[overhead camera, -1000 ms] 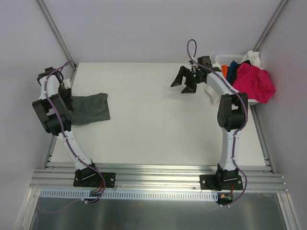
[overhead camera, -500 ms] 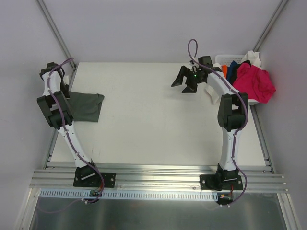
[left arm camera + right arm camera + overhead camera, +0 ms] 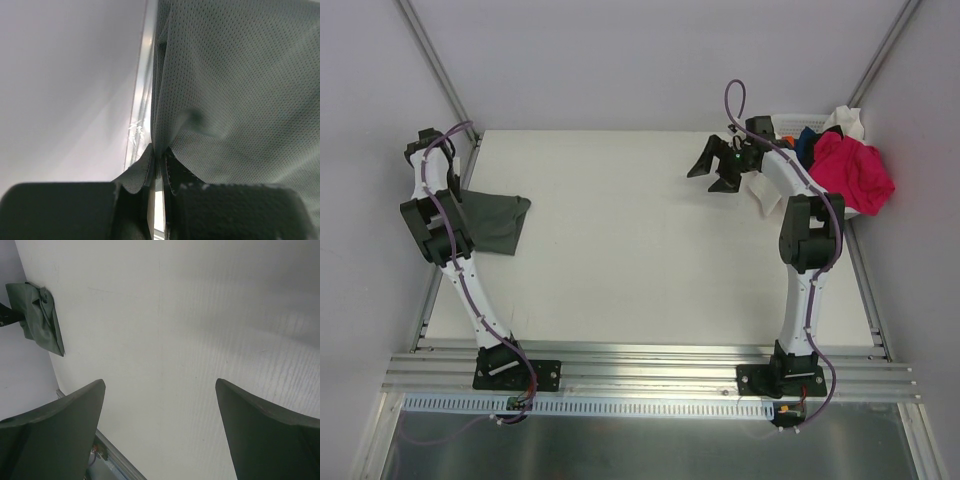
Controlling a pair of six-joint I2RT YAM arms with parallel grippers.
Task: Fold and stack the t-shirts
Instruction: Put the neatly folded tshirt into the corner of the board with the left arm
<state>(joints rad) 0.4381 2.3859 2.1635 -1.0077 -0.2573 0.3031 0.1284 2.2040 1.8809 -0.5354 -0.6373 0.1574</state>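
Charcoal t-shirt (image 3: 498,222) lies rumpled at the left edge of the counter (image 3: 640,260), and my left tool (image 3: 159,156) has hold of it. The jaws are pressed together on a fold of the mesh cloth, which fans out ahead of the fingertips and to their right. From above, that tool is mostly hidden under my own arm at the shirt's left side, beside the rail along the counter's edge.

My right tool (image 3: 717,172) hangs well apart, over the far right part of the counter, its fingers (image 3: 60,425) spread wide with nothing between them. Only bare counter shows in the gap, and the charcoal t-shirt sits far off to the upper left.

Just to the right of that tool, a white basket (image 3: 782,123) holds a magenta t-shirt (image 3: 855,172) spilling over its rim. Navy cloth (image 3: 807,142), orange cloth (image 3: 787,148) and white cloth (image 3: 848,122) lie beside it.
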